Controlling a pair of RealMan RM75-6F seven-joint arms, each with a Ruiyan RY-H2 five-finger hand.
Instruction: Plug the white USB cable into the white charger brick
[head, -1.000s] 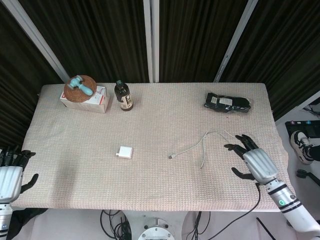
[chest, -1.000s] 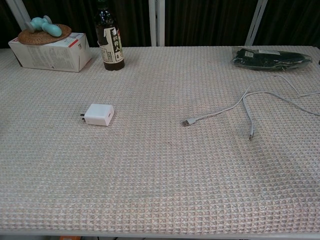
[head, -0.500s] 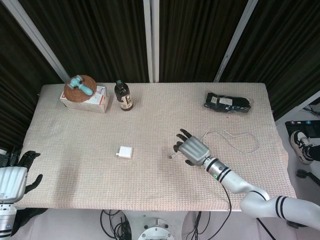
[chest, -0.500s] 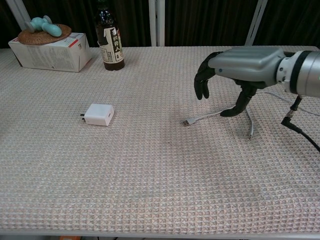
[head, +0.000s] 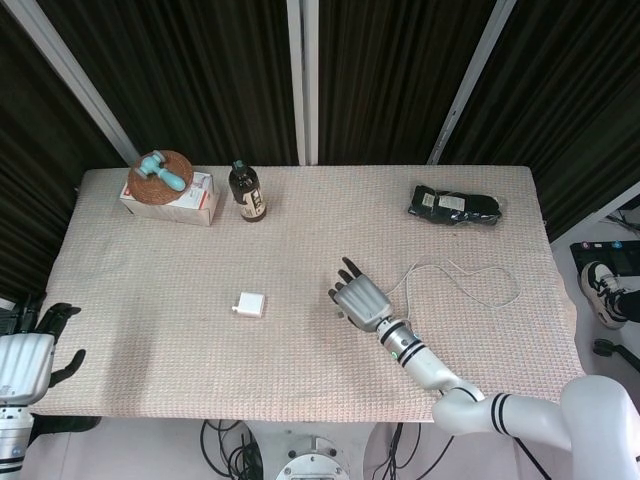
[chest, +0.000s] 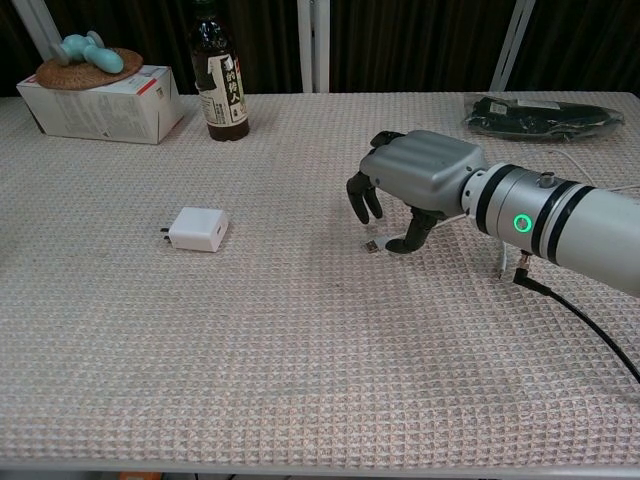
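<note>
Chest view shows the right robot hand (chest: 405, 185) hovering apart, empty, over the white USB cable (chest: 372, 245) plug, hidden overhead; white charger brick (head: 250, 305) lies at nine o'clock, open tabletop (head: 300, 370) between

A table covered in a beige waffle-weave cloth (head: 300, 360) stands before dark pleated curtains (head: 200, 70). Toward ten o'clock on the table, a white cardboard box (head: 172, 200) carries a round woven coaster (head: 160, 172) with a small teal object (head: 162, 172) on top, possibly a roller. Just beside the box, at its three o'clock, stands a dark glass bottle (head: 246, 193), upright. Toward two o'clock lies a black packet (head: 456, 207), flat.
</note>
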